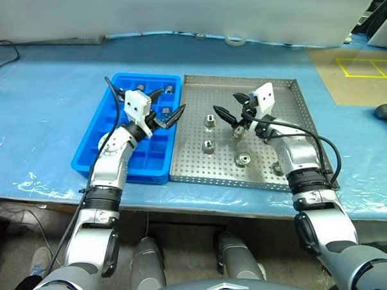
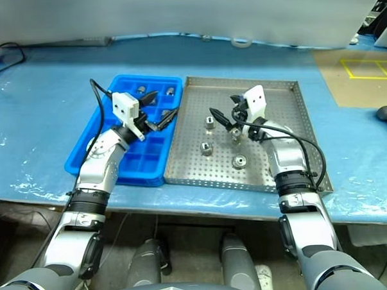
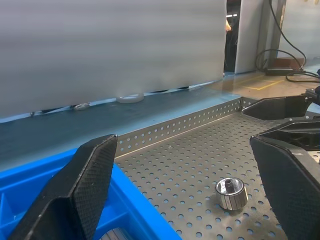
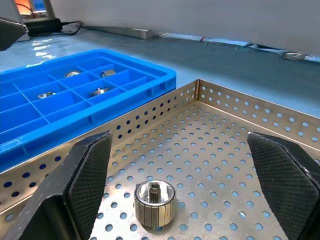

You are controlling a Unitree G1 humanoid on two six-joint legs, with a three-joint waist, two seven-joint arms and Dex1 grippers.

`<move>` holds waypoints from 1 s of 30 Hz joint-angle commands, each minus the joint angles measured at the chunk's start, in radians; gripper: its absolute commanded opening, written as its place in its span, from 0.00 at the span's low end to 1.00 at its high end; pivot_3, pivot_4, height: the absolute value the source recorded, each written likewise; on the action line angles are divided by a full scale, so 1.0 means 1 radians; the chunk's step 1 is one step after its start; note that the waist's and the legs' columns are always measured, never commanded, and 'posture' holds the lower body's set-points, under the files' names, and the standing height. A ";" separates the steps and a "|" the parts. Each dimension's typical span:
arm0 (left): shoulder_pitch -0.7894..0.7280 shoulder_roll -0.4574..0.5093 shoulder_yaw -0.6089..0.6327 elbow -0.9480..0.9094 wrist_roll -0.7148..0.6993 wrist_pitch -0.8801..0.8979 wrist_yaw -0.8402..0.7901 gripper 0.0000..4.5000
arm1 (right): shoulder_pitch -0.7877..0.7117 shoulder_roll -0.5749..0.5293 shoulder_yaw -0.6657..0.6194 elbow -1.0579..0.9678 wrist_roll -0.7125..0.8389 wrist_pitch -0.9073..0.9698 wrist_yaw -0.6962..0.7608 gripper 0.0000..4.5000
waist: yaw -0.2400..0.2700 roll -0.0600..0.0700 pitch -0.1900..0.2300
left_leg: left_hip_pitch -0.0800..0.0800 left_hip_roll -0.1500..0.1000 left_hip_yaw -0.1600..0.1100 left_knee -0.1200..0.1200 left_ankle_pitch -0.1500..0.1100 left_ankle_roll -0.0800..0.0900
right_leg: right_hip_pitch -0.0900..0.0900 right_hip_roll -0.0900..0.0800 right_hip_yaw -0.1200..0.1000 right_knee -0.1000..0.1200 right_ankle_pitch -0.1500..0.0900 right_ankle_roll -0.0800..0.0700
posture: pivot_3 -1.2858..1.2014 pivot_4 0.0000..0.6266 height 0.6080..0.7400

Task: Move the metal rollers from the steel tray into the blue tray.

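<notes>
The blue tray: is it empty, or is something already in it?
Not empty: the blue tray holds a few metal rollers in its far compartments.

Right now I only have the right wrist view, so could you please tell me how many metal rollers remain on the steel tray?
Observer: Five metal rollers show on the steel tray; one sits partly behind the right gripper.
Operator: Thank you. Where is the left gripper?
Observer: It hovers open and empty over the blue tray, near the side that borders the steel tray.
</notes>
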 commanded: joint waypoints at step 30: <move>-0.223 0.051 -0.156 0.191 -0.002 0.204 -0.449 1.00 | 0.098 -0.089 -0.056 -0.149 0.001 0.028 -0.076 0.99 | -0.015 0.000 0.000 | 0.000 0.000 0.001 0.000 0.000 0.000 | 0.000 0.000 0.001 -0.001 0.000 0.000 | 0.30 0.24 1.00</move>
